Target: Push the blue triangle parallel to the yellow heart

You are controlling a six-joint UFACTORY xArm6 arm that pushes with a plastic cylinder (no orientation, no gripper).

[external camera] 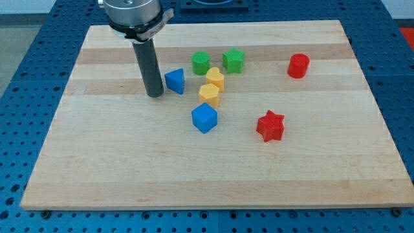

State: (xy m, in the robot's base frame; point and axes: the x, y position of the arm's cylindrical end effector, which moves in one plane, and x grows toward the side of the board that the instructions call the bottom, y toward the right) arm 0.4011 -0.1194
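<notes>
Eight small blocks sit on the wooden board, most of them clustered near the view's top centre. The arm carries no pincer, only a straight dark rod, so nothing opens and nothing is held. The rod's tip rests on the board just to the view's left of the blue triangle, very close; contact cannot be confirmed from this angle.

The yellow heart lies to the view's right of the blue triangle, near it but apart. Directly below the heart, touching or nearly so, is a second yellow block, shape unclear. The blue cube sits below that, toward the view's bottom.

Above the heart are a green block, rounded, exact shape hard to tell, and a green star just to its right. A red cylinder stands well apart at the view's right. A red star lies to the right of the blue cube, apart from it.
</notes>
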